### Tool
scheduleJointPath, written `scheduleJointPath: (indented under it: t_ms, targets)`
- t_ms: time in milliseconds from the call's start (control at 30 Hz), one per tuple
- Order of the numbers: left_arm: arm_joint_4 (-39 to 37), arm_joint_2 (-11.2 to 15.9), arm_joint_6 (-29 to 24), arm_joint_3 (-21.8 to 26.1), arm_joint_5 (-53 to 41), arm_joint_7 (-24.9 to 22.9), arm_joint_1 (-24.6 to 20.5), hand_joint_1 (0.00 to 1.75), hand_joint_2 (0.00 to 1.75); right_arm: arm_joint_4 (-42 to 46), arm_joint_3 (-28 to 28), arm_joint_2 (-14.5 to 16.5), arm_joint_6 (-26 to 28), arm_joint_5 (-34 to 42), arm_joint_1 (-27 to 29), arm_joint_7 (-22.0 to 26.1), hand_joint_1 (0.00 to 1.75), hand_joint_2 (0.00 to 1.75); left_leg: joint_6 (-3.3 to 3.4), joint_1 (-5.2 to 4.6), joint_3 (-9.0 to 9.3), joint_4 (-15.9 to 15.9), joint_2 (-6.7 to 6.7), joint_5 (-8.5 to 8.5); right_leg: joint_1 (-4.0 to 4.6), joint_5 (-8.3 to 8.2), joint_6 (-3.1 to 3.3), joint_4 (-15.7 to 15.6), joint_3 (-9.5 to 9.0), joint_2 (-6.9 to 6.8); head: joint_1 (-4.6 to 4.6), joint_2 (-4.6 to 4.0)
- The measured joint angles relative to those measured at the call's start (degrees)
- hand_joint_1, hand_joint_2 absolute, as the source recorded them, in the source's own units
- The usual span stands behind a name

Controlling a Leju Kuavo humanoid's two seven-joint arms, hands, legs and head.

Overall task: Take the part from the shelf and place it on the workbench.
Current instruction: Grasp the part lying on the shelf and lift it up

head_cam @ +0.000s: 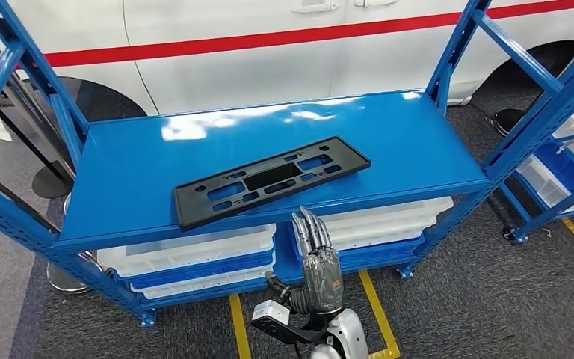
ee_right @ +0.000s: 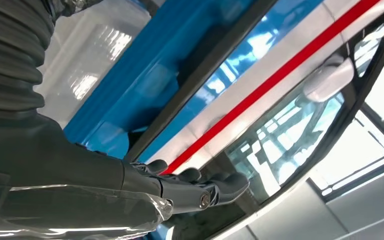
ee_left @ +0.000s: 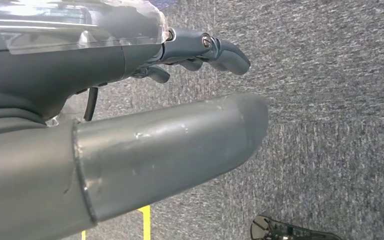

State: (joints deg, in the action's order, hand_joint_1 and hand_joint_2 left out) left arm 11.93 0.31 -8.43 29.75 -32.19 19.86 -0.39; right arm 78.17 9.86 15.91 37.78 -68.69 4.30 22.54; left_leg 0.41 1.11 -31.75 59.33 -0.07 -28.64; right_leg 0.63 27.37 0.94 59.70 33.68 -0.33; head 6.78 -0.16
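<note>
the black part (head_cam: 270,180), a long flat plate with slots, lies on the blue shelf (head_cam: 411,142), set at a slant. its near left corner juts slightly over the shelf's near edge, while its far right end sits further in. bare shelf surface lies to the left, right and far side of it. blue uprights stand at the shelf's corners, and a diagonal brace (head_cam: 522,52) crosses the right end. below the top level, white trays (head_cam: 194,254) sit on the lower shelf. a white car with a red stripe (head_cam: 269,36) stands just beyond the shelf.

the right hand (head_cam: 315,258) is raised just in front of the shelf's near edge, below the part's right half, fingers (ee_right: 215,186) straight, close together and pointing up toward the shelf; it holds nothing and touches nothing that can be seen.

the left hand (ee_left: 130,130) hangs over grey carpet (ee_left: 330,100), thumb extended, fingers loosely bent, nothing in its grasp. a yellow floor line (head_cam: 374,307) runs under the shelf.
</note>
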Motion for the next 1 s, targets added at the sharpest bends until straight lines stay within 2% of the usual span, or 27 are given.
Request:
scheduleJointPath:
  t_ms: [67, 100, 133, 200, 233, 267, 300, 333, 367, 400, 433, 467, 567, 600, 633, 667, 733, 767, 800, 833, 867, 900, 933, 967, 1000]
  targets:
    - [0.02, 0.01, 0.03, 0.34, -0.39, -0.24, -0.07, 0.00, 0.00, 1.51, -0.64, 0.41, 0.01, -1.03, 0.38, -0.45, 0.00, 1.75, -0.56, 0.01, 0.34, 0.10, 0.11, -0.26, -0.40, -0.12, 0.36, -1.01, -0.92, 0.11, -0.02, 0.01]
    - [0.03, 0.02, 0.05, 0.52, -0.51, -0.32, -0.12, 0.00, 0.00, 2.11, -0.93, 0.63, 0.01, -1.38, 0.50, -0.62, 0.00, 1.75, -0.77, -0.01, 0.04, 1.16, 0.12, -0.76, -0.61, -0.14, 0.59, -1.65, -1.64, 0.08, -0.04, 0.01]
    - [0.04, 0.04, 0.08, 0.65, -0.57, -0.37, -0.15, 0.00, 0.00, 2.56, -1.20, 0.81, 0.01, -1.57, 0.59, -0.72, 0.00, 1.75, -0.97, -0.02, -1.01, 3.44, 0.11, -1.71, -0.80, -0.09, 0.80, -2.19, -2.40, 0.01, -0.06, 0.01]
    - [0.04, 0.14, 0.10, 0.82, -0.60, -0.43, -0.09, 0.00, 0.00, 2.98, -1.67, 1.07, 0.01, -1.74, 0.69, -0.72, 0.00, 1.75, -1.36, 0.02, -5.06, 10.39, 0.06, -4.13, -0.70, 0.55, 1.12, -2.41, -3.38, -0.15, -0.06, 0.00]
    - [0.04, 0.19, 0.10, 0.86, -0.65, -0.48, 0.03, 0.00, 0.00, 3.12, -1.87, 1.16, 0.01, -1.92, 0.76, -0.81, 0.00, 1.75, -1.56, 0.04, -7.23, 13.47, 0.07, -4.69, -0.68, 0.97, 1.15, -2.39, -3.82, -0.12, -0.04, -0.01]
    - [0.04, 0.22, 0.11, 0.90, -0.77, -0.56, 0.16, 0.00, 0.00, 3.28, -2.01, 1.23, 0.01, -2.27, 0.82, -1.00, 0.00, 1.75, -1.72, 0.07, -8.67, 14.91, 0.09, -4.19, -0.68, 1.45, 1.14, -2.37, -4.35, -0.05, -0.05, -0.01]
    - [0.04, 0.25, 0.14, 0.93, -0.98, -0.67, 0.26, 0.00, 0.00, 3.50, -2.10, 1.27, 0.01, -2.84, 0.85, -1.31, 0.00, 1.75, -1.83, 0.12, -9.08, 14.17, 0.10, -2.47, -0.71, 1.99, 1.05, -2.34, -5.00, 0.05, -0.05, 0.00]
    - [0.04, 0.27, 0.17, 0.97, -1.24, -0.76, 0.31, 0.00, 0.00, 3.75, -2.15, 1.29, 0.01, -3.53, 0.87, -1.64, 0.00, 1.75, -1.88, 0.15, -8.46, 11.45, 0.13, 0.08, -0.76, 2.59, 0.89, -2.32, -5.76, 0.15, -0.05, 0.00]
    - [0.04, 0.29, 0.23, 1.03, -1.54, -0.84, 0.31, 0.00, 0.00, 4.03, -2.24, 1.32, 0.01, -4.32, 0.89, -1.99, 0.00, 1.75, -1.83, 0.17, -7.17, 7.85, 0.18, 2.52, -0.80, 3.28, 0.66, -2.31, -6.49, 0.17, -0.05, 0.01]
    - [0.04, 0.31, 0.33, 1.08, -1.88, -0.91, 0.28, 0.00, 0.00, 4.29, -2.36, 1.37, 0.01, -5.17, 0.89, -2.36, 0.00, 1.75, -1.73, 0.05, -5.82, 4.67, 0.23, 4.10, -0.74, 3.96, 0.32, -2.24, -7.06, 0.19, -0.05, 0.00]
    - [0.03, 0.32, 0.41, 1.14, -2.15, -0.96, 0.21, 0.00, 0.00, 4.51, -2.50, 1.44, 0.01, -5.95, 0.89, -2.65, 0.00, 1.75, -1.37, -0.04, -4.76, 2.48, 0.25, 4.58, -0.66, 4.50, -0.02, -2.17, -7.39, 0.19, -0.05, 0.00]
    - [0.03, 0.32, 0.51, 1.18, -2.50, -1.00, 0.15, 0.00, 0.00, 4.78, -2.67, 1.50, 0.01, -6.85, 0.90, -2.93, 0.00, 1.75, -0.95, -0.15, -4.16, 1.40, 0.24, 4.29, -0.56, 4.87, -0.36, -2.11, -7.62, 0.16, -0.04, 0.00]
    - [0.04, 0.34, 0.62, 1.27, -3.49, -1.21, -0.02, 0.00, 0.00, 5.64, -2.93, 1.66, 0.01, -9.30, 0.91, -3.78, 0.00, 1.75, 0.36, -0.19, -3.12, 0.60, 0.16, 3.14, -0.51, 5.40, -1.27, -1.83, -8.35, 0.25, -0.03, 0.01]
    - [0.04, 0.36, 0.62, 1.32, -3.83, -1.28, -0.05, 0.00, 0.00, 5.86, -2.95, 1.69, 0.02, -9.96, 0.90, -4.01, 0.00, 1.75, 0.72, -0.12, -2.63, 0.40, 0.16, 2.89, -0.57, 5.95, -1.58, -0.83, -8.06, 0.28, -0.04, 0.01]
    - [0.05, 0.37, 0.58, 1.38, -4.17, -1.31, -0.11, 0.00, 0.00, 6.00, -2.96, 1.71, 0.02, -10.52, 0.91, -4.21, 0.00, 1.75, 1.05, 0.01, -2.19, 0.14, 0.15, 2.68, -0.67, 6.90, -1.88, 1.30, -6.99, 0.29, -0.03, 0.01]
    - [0.04, 0.39, 0.51, 1.47, -4.49, -1.34, -0.15, 0.00, 0.00, 6.08, -3.00, 1.71, 0.02, -10.99, 0.93, -4.45, 0.00, 1.75, 1.29, 0.03, -1.90, 0.00, 0.14, 2.45, -0.80, 8.02, -2.13, 4.72, -4.90, 0.29, -0.01, 0.01]
    - [0.04, 0.43, 0.32, 1.63, -5.12, -1.51, -0.27, 0.00, 0.00, 6.08, -3.16, 1.71, 0.01, -11.70, 1.02, -4.92, 0.00, 1.75, 1.56, 0.01, -1.48, -0.07, 0.09, 1.90, -0.99, 9.63, -2.46, 12.42, 0.82, 0.30, -0.02, 0.01]
    - [0.04, 0.43, 0.25, 1.71, -5.38, -1.67, -0.28, 0.00, 0.00, 6.04, -3.26, 1.71, 0.01, -11.99, 1.06, -5.19, 0.00, 1.75, 1.57, -0.01, -1.17, -0.06, 0.05, 1.57, -1.03, 9.20, -2.49, 14.62, 3.08, 0.30, -0.03, 0.01]
    - [0.04, 0.44, 0.22, 1.78, -5.63, -1.82, -0.25, 0.00, 0.00, 6.01, -3.34, 1.71, 0.01, -12.26, 1.09, -5.42, 0.00, 1.75, 1.54, -0.03, -0.73, -0.06, -0.01, 1.22, -1.02, 7.60, -2.38, 14.70, 4.25, 0.30, -0.02, 0.01]
    - [0.04, 0.44, 0.20, 1.87, -5.84, -1.96, -0.22, 0.00, 0.00, 5.98, -3.39, 1.71, 0.01, -12.49, 1.11, -5.65, 0.00, 1.75, 1.47, -0.06, -0.16, -0.08, -0.07, 0.85, -0.94, 4.91, -2.12, 12.54, 4.28, 0.31, -0.02, 0.01]
    - [0.04, 0.44, 0.20, 1.96, -5.98, -2.03, -0.21, 0.00, 0.00, 5.96, -3.43, 1.71, 0.01, -12.69, 1.11, -5.87, 0.00, 1.75, 1.37, -0.08, 0.39, -0.12, -0.14, 0.48, -0.76, 1.83, -1.67, 8.92, 3.55, 0.33, -0.02, 0.01]
    - [0.04, 0.40, 0.19, 2.04, -6.13, -2.06, -0.24, 0.00, 0.00, 5.94, -3.48, 1.71, 0.01, -12.92, 1.13, -6.02, 0.00, 1.75, 1.19, -0.16, 0.85, -0.16, -0.21, 0.13, -0.51, -0.45, -1.15, 5.54, 2.60, 0.36, -0.04, 0.00]
    - [0.04, 0.37, 0.19, 2.11, -6.27, -2.07, -0.32, 0.00, 0.00, 5.93, -3.52, 1.71, 0.01, -13.17, 1.14, -6.20, 0.00, 1.75, 0.97, -0.17, 1.13, -0.21, -0.30, -0.13, -0.22, -1.82, -0.64, 2.72, 1.70, 0.35, 0.00, 0.00]
    - [0.04, 0.34, 0.20, 2.17, -6.40, -2.08, -0.38, 0.00, 0.00, 5.91, -3.56, 1.71, 0.01, -13.44, 1.15, -6.46, 0.00, 1.75, 0.69, -0.14, 1.18, -0.27, -0.34, -0.28, 0.05, -2.00, -0.20, 1.07, 1.13, 0.33, 0.03, 0.00]
    - [0.04, 0.31, 0.23, 2.22, -6.53, -2.08, -0.43, 0.00, 0.00, 5.89, -3.60, 1.72, 0.01, -13.68, 1.17, -6.73, 0.00, 1.75, 0.37, -0.10, 1.16, -0.39, -0.32, -0.35, 0.20, -1.51, 0.08, 0.55, 0.87, 0.30, 0.05, 0.00]
